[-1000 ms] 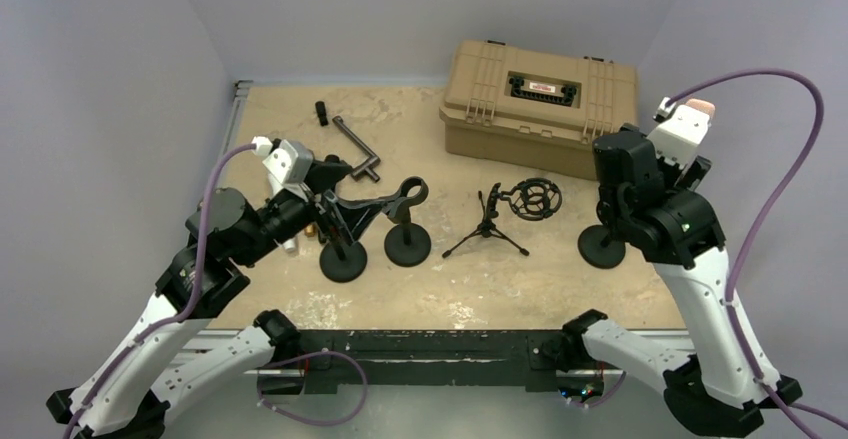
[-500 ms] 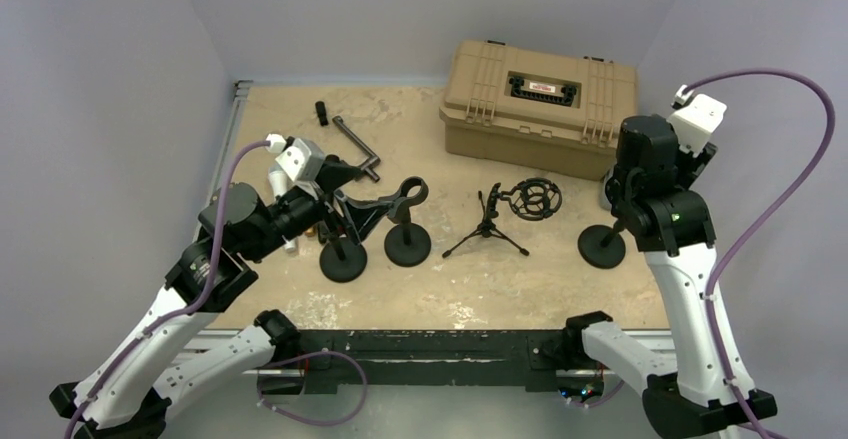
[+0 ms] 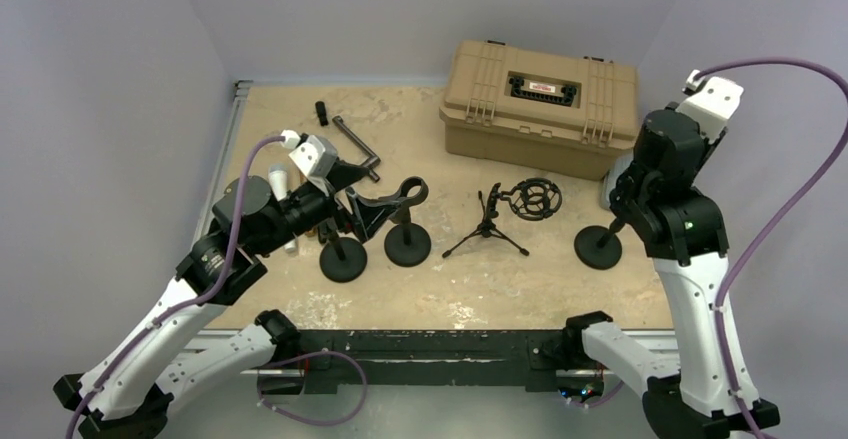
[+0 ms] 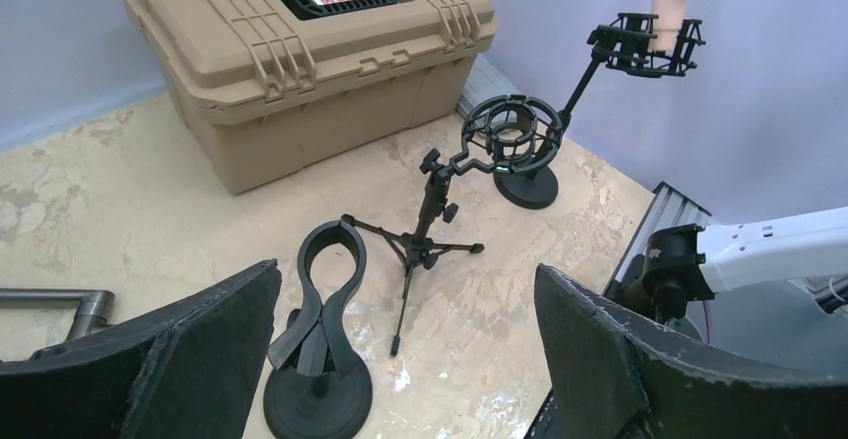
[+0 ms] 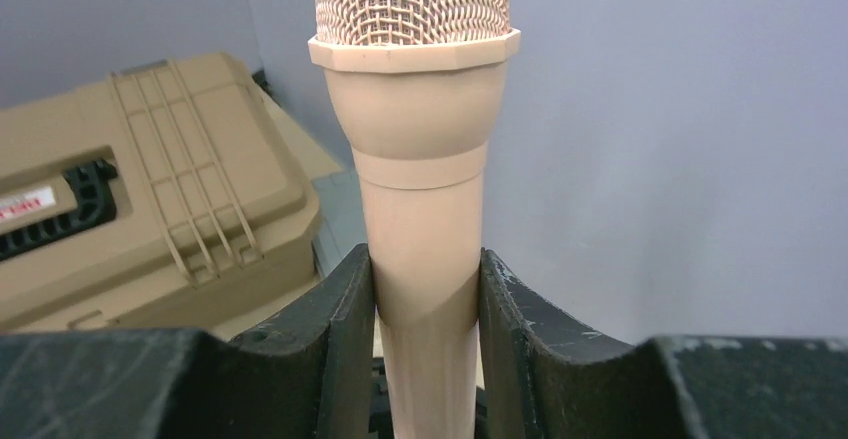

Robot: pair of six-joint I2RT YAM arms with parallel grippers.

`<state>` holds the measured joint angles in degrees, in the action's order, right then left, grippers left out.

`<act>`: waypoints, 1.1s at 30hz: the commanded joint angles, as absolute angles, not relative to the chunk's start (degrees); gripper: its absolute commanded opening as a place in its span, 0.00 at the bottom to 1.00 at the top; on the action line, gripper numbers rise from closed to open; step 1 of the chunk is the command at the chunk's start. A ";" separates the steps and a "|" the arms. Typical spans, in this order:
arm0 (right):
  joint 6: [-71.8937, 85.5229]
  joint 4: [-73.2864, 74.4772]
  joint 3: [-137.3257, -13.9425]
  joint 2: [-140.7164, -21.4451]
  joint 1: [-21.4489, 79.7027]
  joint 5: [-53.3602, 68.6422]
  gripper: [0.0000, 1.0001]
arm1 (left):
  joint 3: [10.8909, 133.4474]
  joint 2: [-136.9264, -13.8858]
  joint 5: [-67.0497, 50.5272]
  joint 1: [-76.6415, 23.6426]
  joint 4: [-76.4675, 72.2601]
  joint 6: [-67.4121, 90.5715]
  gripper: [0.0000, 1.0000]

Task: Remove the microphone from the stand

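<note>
The sand-coloured table (image 3: pixel 420 129) carries a big tan latched case (image 3: pixel 540 99) at its far right, lid closed and black handle on top. The right arm (image 3: pixel 670 209) rears up at the right edge, just in front of the case's right end, while the left arm (image 3: pixel 240 229) reaches in high from the left. The mic stand (image 4: pixel 560 119) sits on a round black base (image 3: pixel 598 247) near the right edge, its thin rod leaning up to a black clip (image 4: pixel 640 49). A small tripod (image 3: pixel 488 227) with a bare ring mount stands mid-table, and two round-footed black holders (image 3: pixel 343 259) (image 3: pixel 407 244) stand left of it, close together. The left gripper (image 4: pixel 405 274) hovers by these holders with its fingers spread wide and nothing between them. The right gripper (image 5: pixel 425 269) is closed on the microphone (image 5: pixel 420 159): both fingers (image 5: pixel 340 319) press against the pinkish-beige shaft just below its collar, mesh head upright above them. In the left wrist view the microphone's shaft is seated upright in the clip, on the stand. Far left lie a bent metal crank (image 3: pixel 357 144) and a short black cylinder (image 3: pixel 322 113), apart from each other.
</note>
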<state>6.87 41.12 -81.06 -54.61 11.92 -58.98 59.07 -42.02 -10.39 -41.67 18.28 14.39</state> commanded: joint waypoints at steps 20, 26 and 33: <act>35.69 9.69 -77.52 -49.38 11.73 25.60 0.08 | 58.63 -40.92 -21.15 -41.40 14.28 31.09 0.94; 50.44 -10.14 -62.34 -45.34 17.13 28.98 0.08 | 60.41 -44.76 -26.97 -41.61 12.52 45.71 0.90; 50.21 -13.97 -57.27 -44.60 31.14 16.53 0.07 | 65.82 -52.13 -19.20 -51.60 12.42 46.19 0.83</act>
